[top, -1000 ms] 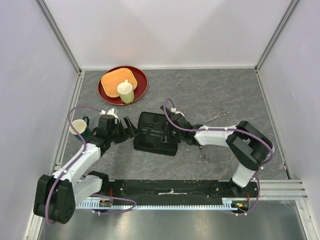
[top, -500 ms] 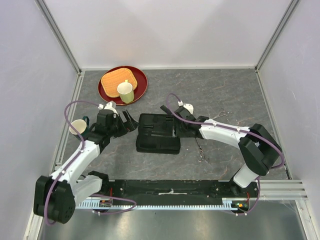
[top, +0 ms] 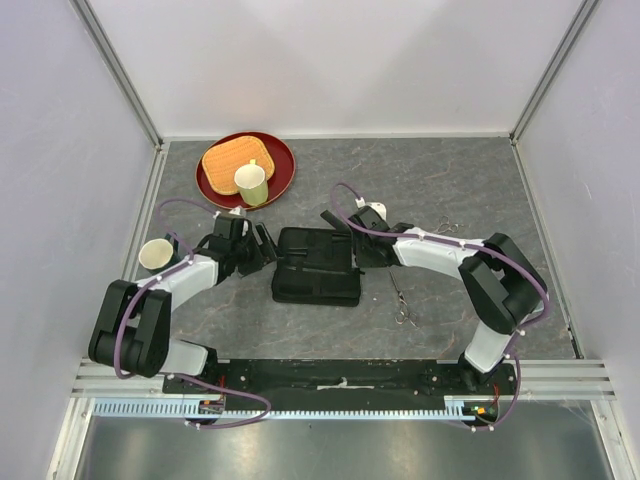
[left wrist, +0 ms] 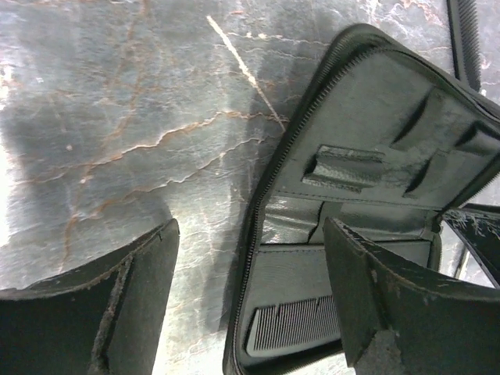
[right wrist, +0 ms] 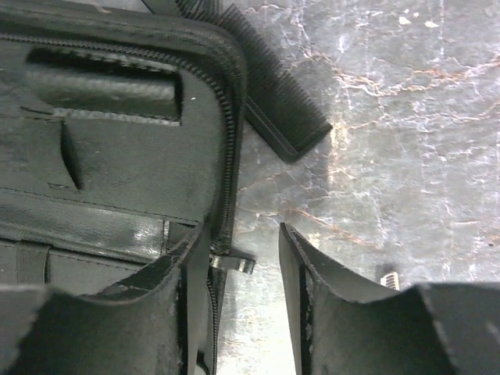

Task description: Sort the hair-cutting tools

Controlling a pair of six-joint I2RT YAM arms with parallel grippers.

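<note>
- I read one grey marbled bench [top: 440,170] carrying everything.
- Centre: black zip case [top: 318,268], with a comb [right wrist: 277,101] against its edge.
- Right: near scissors [top: 398,298] and far scissors [top: 441,229], apart.
- Left: red plate [top: 284,166] and a cup [top: 155,254].

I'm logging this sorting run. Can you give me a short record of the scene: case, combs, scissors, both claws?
case: black, zipped open, mid-table
comb 1: lying inside the case
comb 2: on the table, partly hidden behind the case's rim
near scissors: on the table, right of the case
far scissors: on the table, beyond the right arm
left claw: open, straddling the case's edge
right claw: open, at the case's zip edge
</note>
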